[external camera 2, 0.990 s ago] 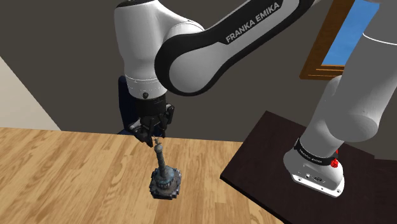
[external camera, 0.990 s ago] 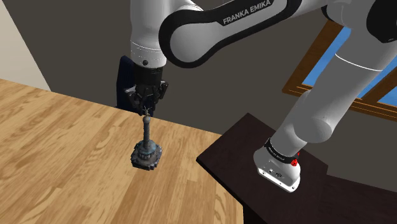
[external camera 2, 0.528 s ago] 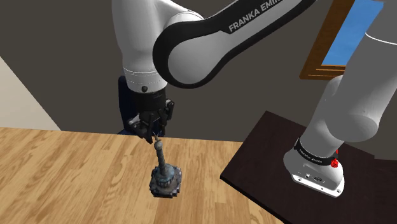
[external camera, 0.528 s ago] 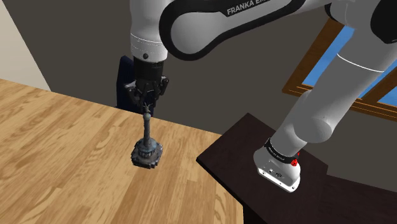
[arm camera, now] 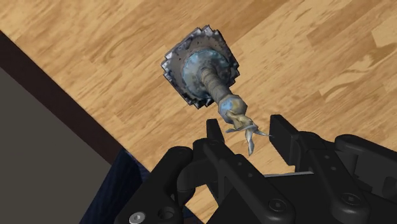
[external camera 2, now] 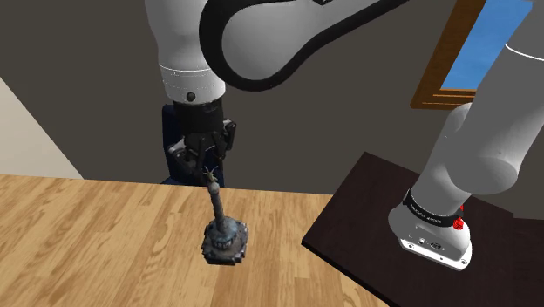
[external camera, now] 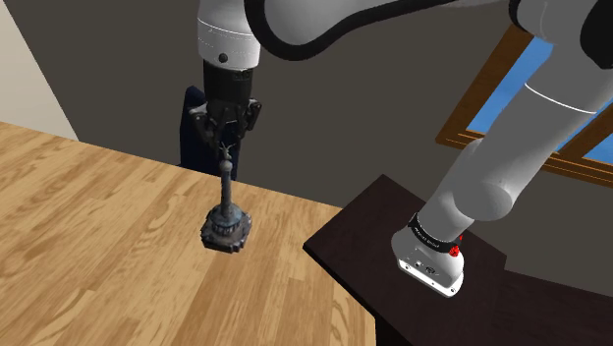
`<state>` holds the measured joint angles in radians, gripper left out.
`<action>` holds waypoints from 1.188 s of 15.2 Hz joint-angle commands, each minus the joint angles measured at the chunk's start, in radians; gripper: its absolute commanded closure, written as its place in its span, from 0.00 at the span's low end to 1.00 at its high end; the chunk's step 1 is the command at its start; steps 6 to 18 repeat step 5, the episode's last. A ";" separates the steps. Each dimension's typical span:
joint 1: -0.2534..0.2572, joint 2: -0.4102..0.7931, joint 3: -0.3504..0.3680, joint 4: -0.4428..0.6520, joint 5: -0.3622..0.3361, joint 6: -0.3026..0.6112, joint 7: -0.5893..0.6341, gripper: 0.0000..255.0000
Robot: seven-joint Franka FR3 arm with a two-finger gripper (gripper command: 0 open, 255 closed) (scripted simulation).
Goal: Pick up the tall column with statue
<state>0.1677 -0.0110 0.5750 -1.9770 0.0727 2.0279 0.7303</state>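
Lift check | gripper (arm camera: 245, 135) nearly closed, pinching the column (arm camera: 207, 70) by its statue top so it stays plumb | column at 6 o'clock below gripper, base at table (external camera: 88, 226), edge at shoulder view's 3 o'clock | I can't tell lift-off.

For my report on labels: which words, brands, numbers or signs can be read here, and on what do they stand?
No text can be read.
Black band at the arm's foot: pale marks, too small to read.
Column with statue, gripper, table: no lettering.
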 commanded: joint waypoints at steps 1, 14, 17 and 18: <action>0.000 -0.007 0.000 0.022 0.003 -0.028 0.001 1.00; -0.001 -0.013 -0.001 0.046 0.006 -0.057 0.000 1.00; -0.001 -0.013 -0.001 0.046 0.006 -0.057 0.000 1.00; -0.001 -0.013 -0.001 0.046 0.006 -0.057 0.000 1.00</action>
